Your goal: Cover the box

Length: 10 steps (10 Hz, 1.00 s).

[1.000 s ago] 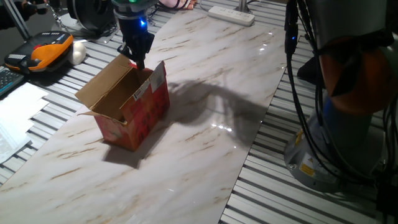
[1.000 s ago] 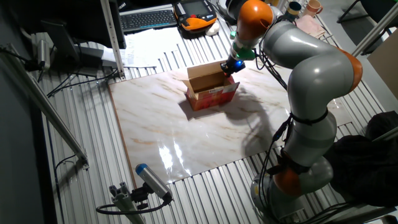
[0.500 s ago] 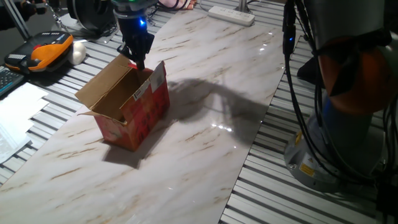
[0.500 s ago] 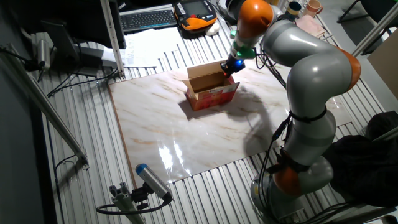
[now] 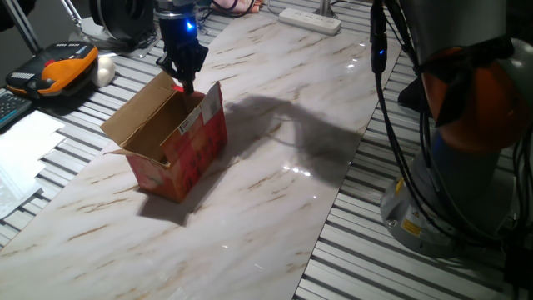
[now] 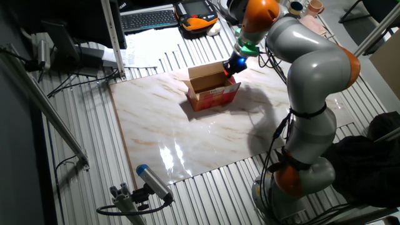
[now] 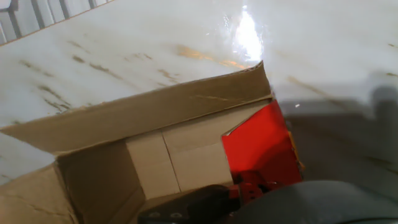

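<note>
Dark fingers (image 5: 185, 82) half-hidden behind box (image 5: 171, 142) flap.

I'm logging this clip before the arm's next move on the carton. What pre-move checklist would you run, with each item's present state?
1. Box upright on the marble table: ok.
2. Box needs covering, its top open with brown flaps standing up: ok.
3. Tool at the box's far rim, by the flap with the white label: ok.
4. Tool shut or open: shut.
5. Inside of the box free of loose items: ok, only brown cardboard shows.
6. Table around the box free of obstacles: ok.
</note>
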Available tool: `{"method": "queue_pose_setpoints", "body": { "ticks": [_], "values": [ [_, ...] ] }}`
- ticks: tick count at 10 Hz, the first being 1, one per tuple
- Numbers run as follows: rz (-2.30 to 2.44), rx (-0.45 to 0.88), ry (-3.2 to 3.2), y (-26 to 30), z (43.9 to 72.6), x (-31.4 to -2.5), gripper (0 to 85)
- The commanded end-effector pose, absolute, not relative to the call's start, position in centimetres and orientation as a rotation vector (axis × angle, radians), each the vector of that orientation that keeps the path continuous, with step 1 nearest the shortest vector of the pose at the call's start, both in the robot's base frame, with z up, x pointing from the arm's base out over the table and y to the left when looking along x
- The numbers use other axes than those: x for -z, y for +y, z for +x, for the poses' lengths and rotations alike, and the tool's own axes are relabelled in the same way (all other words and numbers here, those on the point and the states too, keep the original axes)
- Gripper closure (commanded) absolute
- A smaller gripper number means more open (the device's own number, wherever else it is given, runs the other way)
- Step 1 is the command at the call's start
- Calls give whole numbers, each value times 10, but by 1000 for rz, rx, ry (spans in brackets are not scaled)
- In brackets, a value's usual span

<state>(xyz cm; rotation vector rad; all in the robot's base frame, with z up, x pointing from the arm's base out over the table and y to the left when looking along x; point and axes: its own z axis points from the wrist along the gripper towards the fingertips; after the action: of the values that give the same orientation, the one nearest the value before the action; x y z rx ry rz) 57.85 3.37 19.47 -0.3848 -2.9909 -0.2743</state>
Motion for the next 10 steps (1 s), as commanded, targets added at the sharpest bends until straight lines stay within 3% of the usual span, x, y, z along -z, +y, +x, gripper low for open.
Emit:
{"method": "queue_pose_setpoints", "body": {
  "ticks": [1, 2, 4, 10],
  "values": [
    [-385, 238, -3004, 34, 579, -195, 850],
    [-378, 203, -2982, 34, 579, -195, 850],
    [-363, 149, -3004, 32, 578, -194, 510],
    [-318, 153, -3011, 5, 590, -165, 510]
  ]
}}
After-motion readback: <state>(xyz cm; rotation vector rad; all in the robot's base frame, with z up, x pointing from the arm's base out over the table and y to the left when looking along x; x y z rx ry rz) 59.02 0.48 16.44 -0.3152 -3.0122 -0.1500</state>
